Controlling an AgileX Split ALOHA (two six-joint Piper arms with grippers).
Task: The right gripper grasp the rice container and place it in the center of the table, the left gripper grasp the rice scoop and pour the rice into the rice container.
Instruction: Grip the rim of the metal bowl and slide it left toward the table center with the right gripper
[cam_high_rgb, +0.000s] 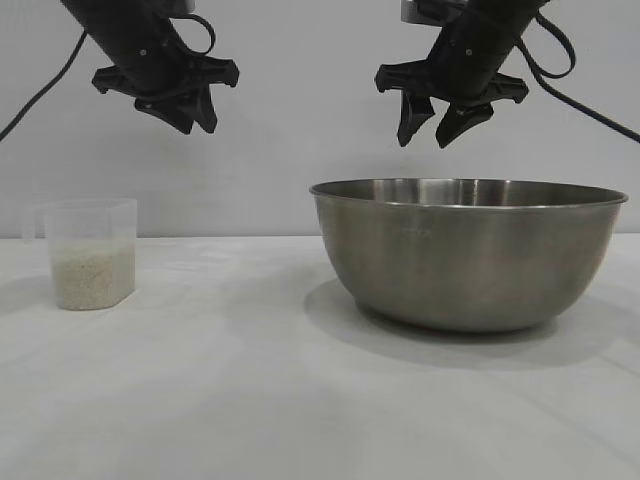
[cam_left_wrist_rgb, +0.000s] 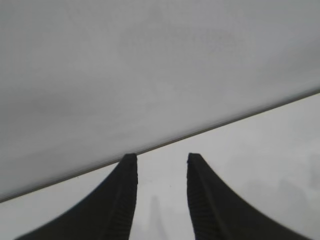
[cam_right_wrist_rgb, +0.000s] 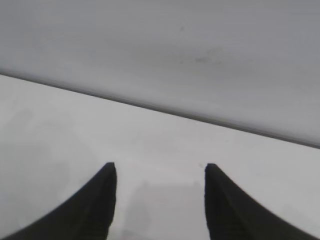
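Bowl (cam_high_rgb: 468, 255) sits right of centre on the table (cam_high_rgb: 250, 400), untouched; step one not begun. Right gripper (cam_high_rgb: 440, 128) hangs above its rim, jaws apart, empty. Left gripper (cam_high_rgb: 190, 115), slightly open, empty, hangs above and to the right of the cup (cam_high_rgb: 90, 252) w/ rice (cam_high_rgb: 92, 278). Next: right arm drops, pinches the rim.

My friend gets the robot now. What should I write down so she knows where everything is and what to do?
Left gripper: open, empty, up in the air above and to the right of the rice scoop.
Right gripper: open, empty, in the air above the rice container.
Rice scoop: upright on the table at the left, with rice in it.
Rice container: on the table, right of the middle.
Done: nothing grasped.
Left to do: right gripper moves the container to the center; left gripper picks up the scoop and pours the rice in.
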